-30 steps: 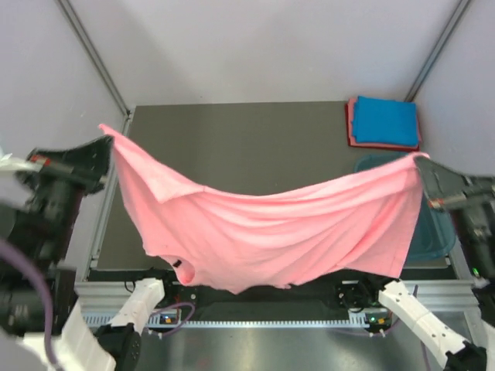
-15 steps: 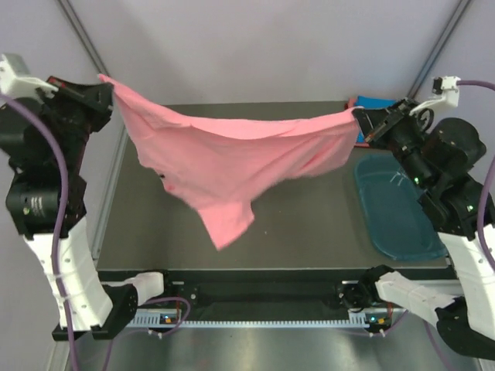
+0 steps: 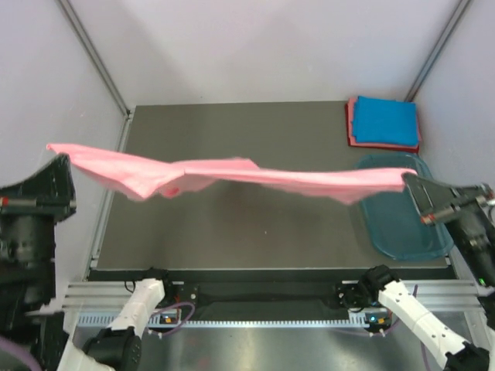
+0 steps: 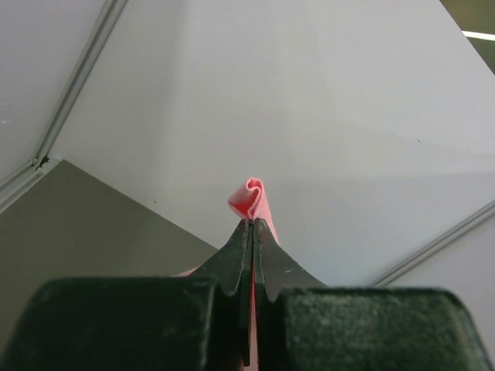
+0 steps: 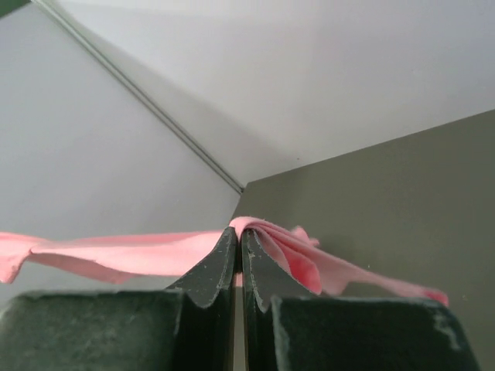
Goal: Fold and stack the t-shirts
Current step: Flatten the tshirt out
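Observation:
The salmon-pink t-shirt (image 3: 232, 171) hangs stretched almost flat in the air above the table, seen nearly edge-on, between my two grippers. My left gripper (image 3: 56, 162) is shut on its left end; a pink fold (image 4: 251, 199) pokes out above the closed fingertips. My right gripper (image 3: 408, 182) is shut on its right end, and the cloth (image 5: 294, 247) streams away from the closed tips. A bright blue folded t-shirt (image 3: 384, 120) lies on a reddish-pink folded one (image 3: 350, 124) at the table's far right corner.
A translucent teal plastic tub (image 3: 402, 216) sits on the right side of the dark table (image 3: 255, 224), below my right gripper. Grey walls and frame posts enclose the back and sides.
Both grippers swung toward the back and forward again, ending near where they started. The shirt went from hanging in a drooping curtain to a flat, nearly horizontal sheet over the table.

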